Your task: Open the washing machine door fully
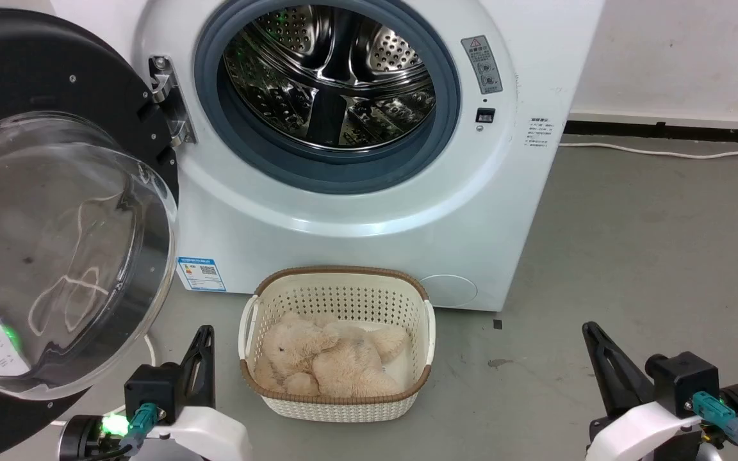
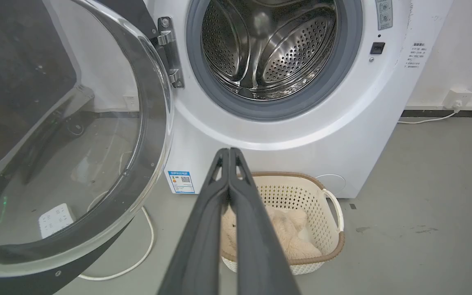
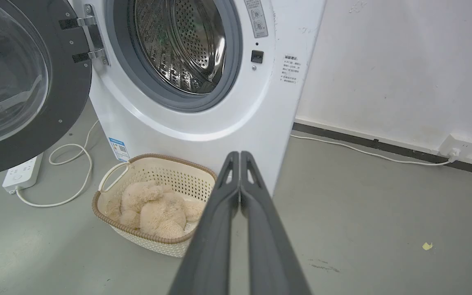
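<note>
Head view: the washing machine door [image 1: 65,218] stands swung out to our left on its hinge [image 1: 167,96]. Its inner face, the black ring and the domed glass bowl, is turned toward us. The steel drum [image 1: 337,70] and its grey-blue rubber ring [image 1: 343,182] are fully uncovered.

The left fingers [image 1: 199,358] sit low at the lower left, just to the right of the door's lower part and apart from it. The left wrist view shows them pressed together with nothing between them. The right fingers [image 1: 606,371] sit low at the lower right, well apart from the door. The right wrist view shows them clenched on nothing as well.

Between the two, a basket [image 1: 337,274] holding a plush toy [image 1: 330,358] rests on the floor in front of the machine.

We judge the opening step to be at its end, or very close to it. The door is well clear of the opening and both arms hang back. We cannot tell whether the hinge has reached its stop.

If any travel is left, the next move falls to the left arm. It calls for the clenched tips to press on the black ring near the free edge, far from the hinge. The push should go outward and avoid the glass bowl. The arm also needs to keep above the basket.
</note>
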Controlling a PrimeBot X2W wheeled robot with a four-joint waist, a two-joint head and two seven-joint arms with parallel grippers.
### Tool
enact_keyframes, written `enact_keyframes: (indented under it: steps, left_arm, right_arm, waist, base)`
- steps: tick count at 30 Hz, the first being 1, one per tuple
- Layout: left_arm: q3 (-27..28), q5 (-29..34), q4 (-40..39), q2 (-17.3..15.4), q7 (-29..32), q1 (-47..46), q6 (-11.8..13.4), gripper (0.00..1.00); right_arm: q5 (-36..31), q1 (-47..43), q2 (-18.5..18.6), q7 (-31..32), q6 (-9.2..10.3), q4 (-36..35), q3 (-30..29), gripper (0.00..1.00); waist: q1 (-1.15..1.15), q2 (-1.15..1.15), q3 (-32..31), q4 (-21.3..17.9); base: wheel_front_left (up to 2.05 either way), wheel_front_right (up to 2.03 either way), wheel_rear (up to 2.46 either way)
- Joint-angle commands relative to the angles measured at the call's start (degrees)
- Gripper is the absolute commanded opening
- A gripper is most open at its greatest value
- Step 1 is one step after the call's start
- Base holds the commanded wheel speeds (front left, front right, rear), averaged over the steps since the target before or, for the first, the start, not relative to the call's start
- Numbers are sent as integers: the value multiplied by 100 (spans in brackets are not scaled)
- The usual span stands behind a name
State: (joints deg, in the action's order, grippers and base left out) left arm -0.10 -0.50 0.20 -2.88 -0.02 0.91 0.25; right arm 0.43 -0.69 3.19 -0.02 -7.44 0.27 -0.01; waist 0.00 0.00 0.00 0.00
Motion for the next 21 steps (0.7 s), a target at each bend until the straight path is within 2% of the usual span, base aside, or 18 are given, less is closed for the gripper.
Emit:
enact_keyframes:
  steps: [1, 21]
  left_arm:
    - [10, 50, -20, 1, 2, -91, -25, 0]
    - [10, 50, -20, 1, 2, -91, -25, 0]
  right_arm:
    - [-43, 69, -31, 2, -5, -27, 1, 0]
    - [-43, 69, -31, 2, -5, -27, 1, 0]
  waist:
    - [0, 0, 0, 0]
    - [0, 0, 0, 0]
  base:
    - [0, 0, 0]
    - [0, 0, 0]
